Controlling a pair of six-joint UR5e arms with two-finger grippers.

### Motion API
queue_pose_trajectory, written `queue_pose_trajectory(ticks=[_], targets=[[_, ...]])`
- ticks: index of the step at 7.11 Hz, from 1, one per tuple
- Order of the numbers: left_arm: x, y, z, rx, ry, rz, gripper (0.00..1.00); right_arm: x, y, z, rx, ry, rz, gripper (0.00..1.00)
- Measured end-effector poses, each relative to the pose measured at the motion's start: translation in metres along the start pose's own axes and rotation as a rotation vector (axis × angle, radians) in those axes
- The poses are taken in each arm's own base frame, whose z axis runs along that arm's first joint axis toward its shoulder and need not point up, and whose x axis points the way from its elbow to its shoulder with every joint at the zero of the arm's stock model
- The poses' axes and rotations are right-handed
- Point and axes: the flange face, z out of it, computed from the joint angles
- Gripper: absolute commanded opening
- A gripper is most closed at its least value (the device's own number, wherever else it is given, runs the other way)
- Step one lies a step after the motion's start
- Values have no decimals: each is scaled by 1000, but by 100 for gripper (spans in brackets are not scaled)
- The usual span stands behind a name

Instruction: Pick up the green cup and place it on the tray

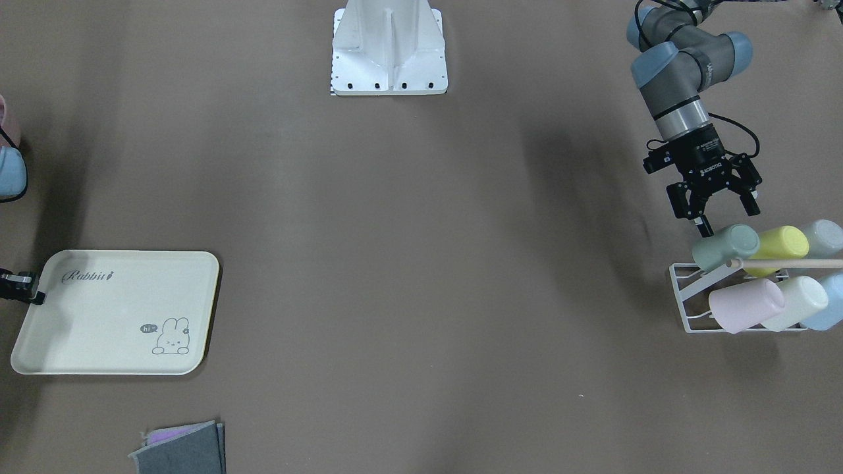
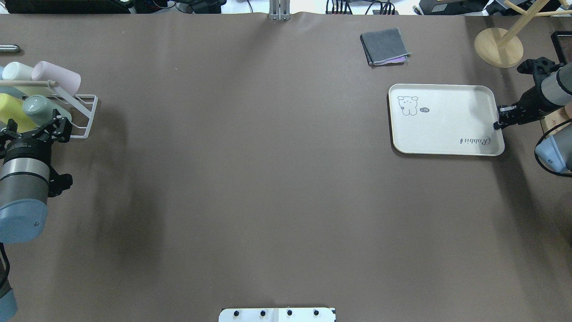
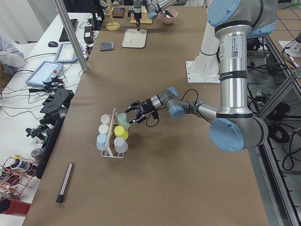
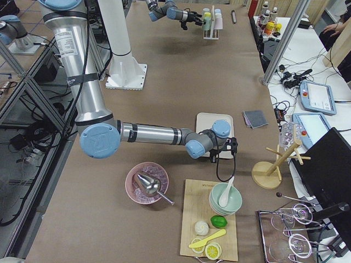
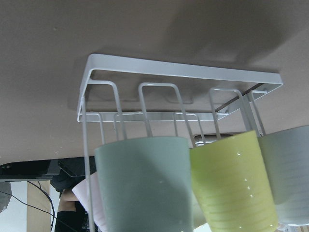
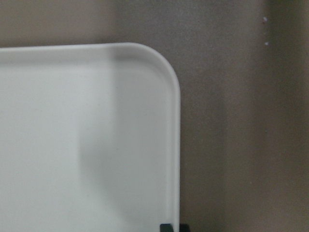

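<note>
The green cup (image 1: 724,245) lies tilted on a white wire rack (image 1: 685,289) at the table's end, mouth toward the rack. It fills the lower left of the left wrist view (image 5: 145,183). My left gripper (image 1: 728,220) is open and hovers just beside the cup's base end, its jaws spread to either side and not touching it. The cream tray (image 1: 99,316) with "Rabbit" script lies flat at the other end. My right gripper (image 1: 29,293) sits at the tray's edge, shut on its rim (image 6: 176,145).
The rack also holds a yellow-green cup (image 1: 780,247), a pink cup (image 1: 744,305), a cream cup (image 1: 797,301) and pale blue ones, with a wooden rod (image 1: 790,263) across them. A folded grey cloth (image 1: 181,451) lies near the tray. The robot base (image 1: 390,52) stands mid-table.
</note>
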Motion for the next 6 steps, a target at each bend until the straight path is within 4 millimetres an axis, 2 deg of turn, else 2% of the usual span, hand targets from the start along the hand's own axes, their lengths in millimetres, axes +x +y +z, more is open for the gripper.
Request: queue_pose_trajectory(ticks=[1,2,5,6], targets=[[-2,-1,2,-1,0,-1,98,-1,-4,-10,9,-18,-2,0],[-5,-3,5,-2,2,-3,98,-6,-9,-30,32,-50,-8,0],[-10,-5,18,-12,18,-10,98,-13,-31,-111,113,-170,-13,0],[-10,-6,23,-15,26,-9,98,-33,-40,-135,134,-209,-15,0]])
